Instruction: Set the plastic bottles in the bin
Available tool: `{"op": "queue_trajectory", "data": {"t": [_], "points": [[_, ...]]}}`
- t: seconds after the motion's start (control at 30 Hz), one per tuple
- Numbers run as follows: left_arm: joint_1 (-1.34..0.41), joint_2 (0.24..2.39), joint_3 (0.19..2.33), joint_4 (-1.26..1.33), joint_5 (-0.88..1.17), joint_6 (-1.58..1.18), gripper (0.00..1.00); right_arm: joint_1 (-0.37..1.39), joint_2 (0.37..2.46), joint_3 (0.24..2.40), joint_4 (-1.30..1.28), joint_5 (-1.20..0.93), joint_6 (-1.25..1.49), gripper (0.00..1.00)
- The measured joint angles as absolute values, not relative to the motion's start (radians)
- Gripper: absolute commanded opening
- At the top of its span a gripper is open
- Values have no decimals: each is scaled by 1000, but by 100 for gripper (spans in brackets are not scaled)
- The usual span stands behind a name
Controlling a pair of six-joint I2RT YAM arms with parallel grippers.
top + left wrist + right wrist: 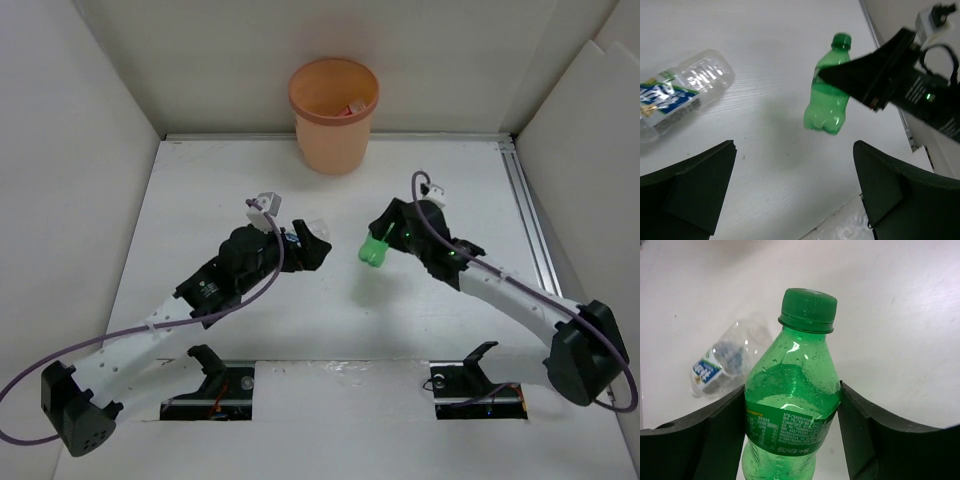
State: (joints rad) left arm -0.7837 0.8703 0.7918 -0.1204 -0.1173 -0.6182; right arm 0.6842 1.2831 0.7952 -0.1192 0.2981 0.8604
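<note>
You are holding the green bottle (790,390) off the table (200,200) near its middle, right gripper (792,412) clamping its labelled waist, while a clear blue-labelled bottle (682,92) is lying sideways beneath your left gripper (794,150), whose jaws are hanging wide apart, and the bin (333,130) is standing at the far edge.

Diffuse, bright overhead light; the white surface (300,330) is slightly washed out. A soft shadow falls on it beneath the right hand (377,247) and the green bottle (827,95). Highlights glint on the bottle's shoulder. The fingers (695,190) of the left hand (794,155), close to the lens, are dark and blurred.
</note>
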Motion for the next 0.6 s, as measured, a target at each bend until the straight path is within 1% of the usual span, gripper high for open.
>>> {"op": "queue_trajectory", "data": {"t": [0.1,0.2,0.37,0.47,0.6], "points": [[-784,884,725,20,-9,-592,100,559,1221,844,-122,236,741,0],[-784,950,718,197,93,-564,100,506,1186,886,-125,169,656,0],[-790,1065,701,456,201,-535,100,492,1143,934,-128,55,591,0],[-791,1136,709,532,232,-514,100,491,1119,942,-130,-7,574,0],[-796,1225,735,570,258,-497,100,491,1087,942,-128,-74,572,0]]}}
